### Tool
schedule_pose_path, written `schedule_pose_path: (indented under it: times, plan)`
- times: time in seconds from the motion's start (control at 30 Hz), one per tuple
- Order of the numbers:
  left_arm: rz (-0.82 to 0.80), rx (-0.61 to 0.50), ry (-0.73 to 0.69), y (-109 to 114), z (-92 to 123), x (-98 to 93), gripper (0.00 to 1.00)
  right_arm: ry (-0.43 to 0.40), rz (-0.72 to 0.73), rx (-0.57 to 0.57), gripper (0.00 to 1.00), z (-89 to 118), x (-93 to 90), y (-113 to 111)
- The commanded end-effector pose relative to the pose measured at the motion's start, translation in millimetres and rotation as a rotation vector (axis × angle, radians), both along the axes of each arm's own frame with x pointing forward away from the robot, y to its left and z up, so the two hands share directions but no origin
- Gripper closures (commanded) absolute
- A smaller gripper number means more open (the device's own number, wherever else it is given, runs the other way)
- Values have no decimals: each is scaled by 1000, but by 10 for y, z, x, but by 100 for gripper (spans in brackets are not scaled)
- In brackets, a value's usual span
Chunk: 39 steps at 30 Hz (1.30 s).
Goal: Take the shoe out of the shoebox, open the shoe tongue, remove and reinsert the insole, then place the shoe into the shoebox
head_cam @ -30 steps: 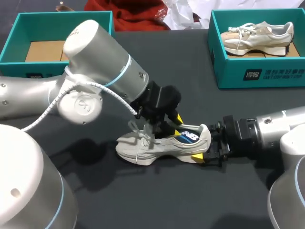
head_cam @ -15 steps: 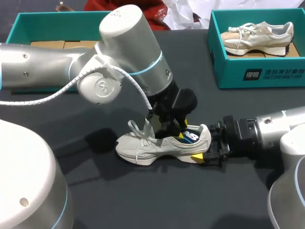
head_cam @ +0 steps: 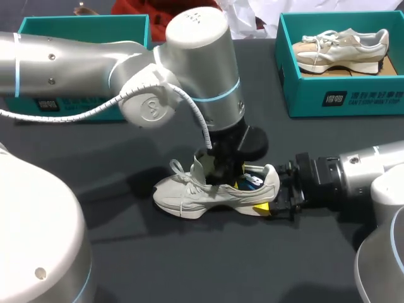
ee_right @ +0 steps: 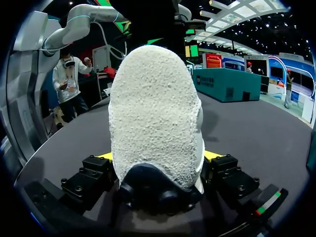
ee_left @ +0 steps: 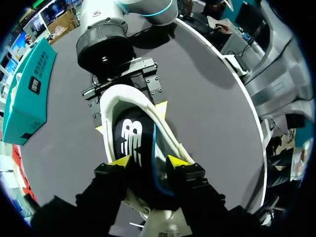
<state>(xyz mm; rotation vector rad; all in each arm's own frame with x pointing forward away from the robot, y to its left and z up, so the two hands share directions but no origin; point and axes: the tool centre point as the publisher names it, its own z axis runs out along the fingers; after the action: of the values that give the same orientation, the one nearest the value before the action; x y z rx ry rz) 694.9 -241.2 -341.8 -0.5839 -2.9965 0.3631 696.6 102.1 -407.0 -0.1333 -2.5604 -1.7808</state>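
Note:
A pale grey sneaker [head_cam: 199, 192] lies on its sole mid-table, toe toward my left. My left gripper [head_cam: 226, 175] comes down into its opening. In the left wrist view its yellow tips [ee_left: 148, 162] sit on both sides of the dark insole [ee_left: 133, 140] with a white logo, part open inside the shoe [ee_left: 170, 143]. My right gripper [head_cam: 273, 197] holds the heel from behind. In the right wrist view the textured heel [ee_right: 155, 108] fills the space between its wide-set fingers [ee_right: 158, 158], which touch both sides. The teal shoebox [head_cam: 341, 95] at the back right holds a second sneaker [head_cam: 341, 49].
A second teal box [head_cam: 38, 31] with a cardboard floor stands at the back left, partly hidden behind my left arm. Dark tabletop [head_cam: 189, 265] lies in front of the shoe.
My left arm turned its gripper in the shoe's opening. The insole, sticking up before, now lies deeper inside. The right arm and shoe stayed put.

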Motion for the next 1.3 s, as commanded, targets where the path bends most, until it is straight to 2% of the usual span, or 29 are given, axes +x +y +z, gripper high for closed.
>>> schedule_pose_path:
  times: [0.03, 0.47, 0.6, 0.7, 0.77, 1.3]
  plan:
    - [14, 45, -35, -41, -44, -36, 56, 1, -1, -5, 100, 3, -6, 11]
    - [92, 117, -154, -113, -251, -11, 60, 1, -1, -5, 100, 3, -6, 11]
    - [124, 115, -173, -99, -255, 29, 73, 1, -1, -5, 100, 3, -6, 11]
    - [140, 106, -173, -76, -249, 52, 93, 1, -1, -5, 100, 3, -6, 11]
    - [155, 96, -176, -54, -237, 60, 100, 1, -1, -5, 100, 3, -6, 11]
    - [320, -82, -154, 203, -64, 84, 100, 1, -1, -5, 100, 3, -6, 11]
